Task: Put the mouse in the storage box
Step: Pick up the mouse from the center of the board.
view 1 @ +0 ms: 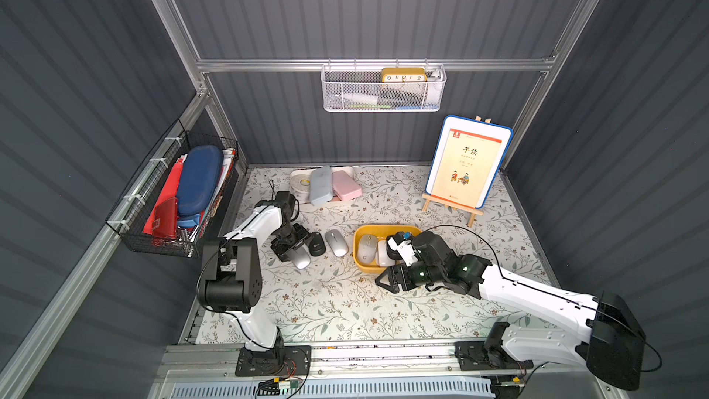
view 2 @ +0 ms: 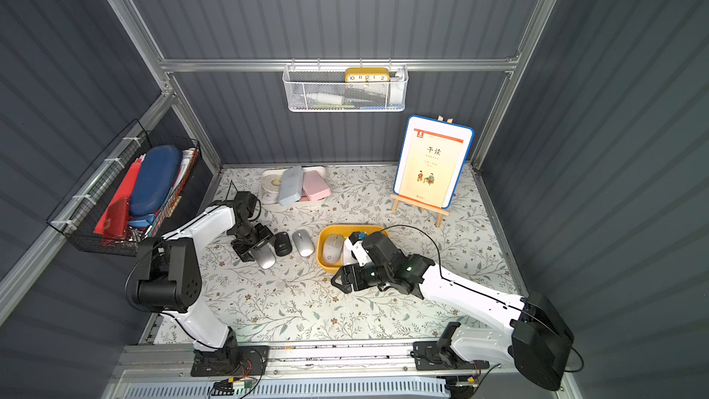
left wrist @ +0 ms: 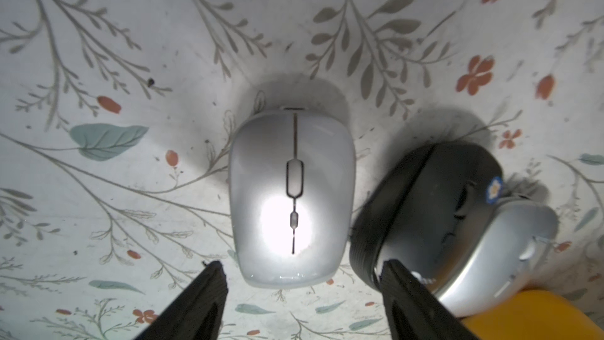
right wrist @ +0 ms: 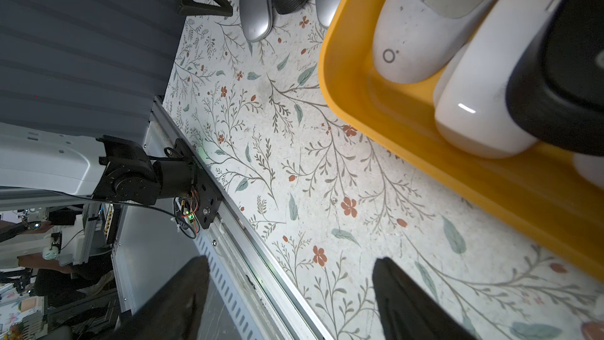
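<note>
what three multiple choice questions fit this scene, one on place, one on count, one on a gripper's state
1. The black mouse outside the storage box lies:
A) between two silver mice
B) beside the easel
C) against the back wall

2. Mice lying outside the storage box:
A) one
B) three
C) five

3. The left gripper is:
A) shut on the black mouse
B) shut on the box rim
C) open over a silver mouse

Answers:
1 A, one silver mouse flanks it on each side in both top views.
2 B, only those three lie outside.
3 C, the left wrist view shows its fingers apart, clear of the mouse between them.
</note>
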Robot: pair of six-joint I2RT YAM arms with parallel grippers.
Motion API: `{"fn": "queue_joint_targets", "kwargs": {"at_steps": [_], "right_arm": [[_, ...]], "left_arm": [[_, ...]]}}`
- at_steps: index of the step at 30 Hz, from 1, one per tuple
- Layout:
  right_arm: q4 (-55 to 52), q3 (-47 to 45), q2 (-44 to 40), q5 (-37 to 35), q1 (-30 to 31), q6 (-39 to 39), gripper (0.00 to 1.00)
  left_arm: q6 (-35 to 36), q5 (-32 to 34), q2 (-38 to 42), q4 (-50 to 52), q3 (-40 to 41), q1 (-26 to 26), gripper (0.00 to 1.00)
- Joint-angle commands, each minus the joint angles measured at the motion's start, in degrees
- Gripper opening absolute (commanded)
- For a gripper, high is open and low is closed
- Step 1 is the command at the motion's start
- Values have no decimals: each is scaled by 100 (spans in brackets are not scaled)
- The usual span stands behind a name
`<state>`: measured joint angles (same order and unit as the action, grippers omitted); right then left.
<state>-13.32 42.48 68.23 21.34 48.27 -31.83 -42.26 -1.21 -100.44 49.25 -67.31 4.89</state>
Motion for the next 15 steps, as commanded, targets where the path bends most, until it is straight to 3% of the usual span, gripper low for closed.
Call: {"fn": "queue_joint_targets", "kwargs": {"at_steps": [1, 15], "right_arm": [[-132, -48, -35, -208, 16, 168, 83], [-21, -261, -125, -186, 16, 60, 83]], "left_arm": [[137, 102, -61, 97, 19, -14, 78], [243, 183, -330, -19, 66, -68, 78]]}}
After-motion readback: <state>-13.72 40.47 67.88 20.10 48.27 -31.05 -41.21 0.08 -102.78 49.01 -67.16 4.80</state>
